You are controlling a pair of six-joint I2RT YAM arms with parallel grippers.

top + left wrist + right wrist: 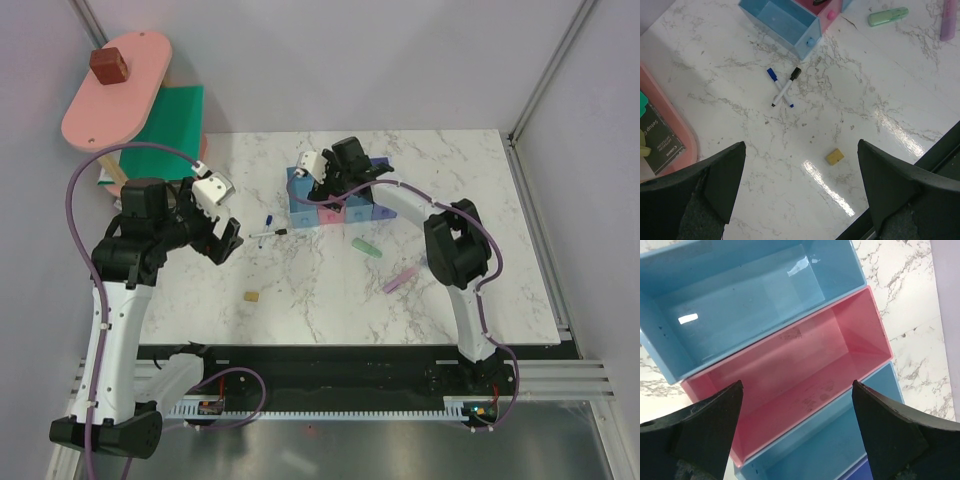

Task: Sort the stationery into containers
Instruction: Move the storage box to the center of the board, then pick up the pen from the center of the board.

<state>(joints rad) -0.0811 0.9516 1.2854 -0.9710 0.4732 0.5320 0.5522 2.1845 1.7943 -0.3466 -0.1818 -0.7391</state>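
Observation:
Two thin white markers (782,88) lie crossed on the marble, left of the bins in the top view (270,232). A tan block (835,156) lies nearer the front (252,296). A mint-green piece (367,247) and a pink-lilac bar (400,281) lie right of centre. My left gripper (801,145) is open and empty, above the table left of the markers. My right gripper (797,383) is open and empty over the pink bin (800,365), with the blue bin (755,295) and light blue bin (840,440) on either side. The purple-blue bundle is out of view.
A pink-and-green tiered shelf (120,90) stands at the back left with a brown cube (108,66) on top. The row of bins (305,215) sits mid-table under the right arm. The black front rail (330,360) runs along the near edge.

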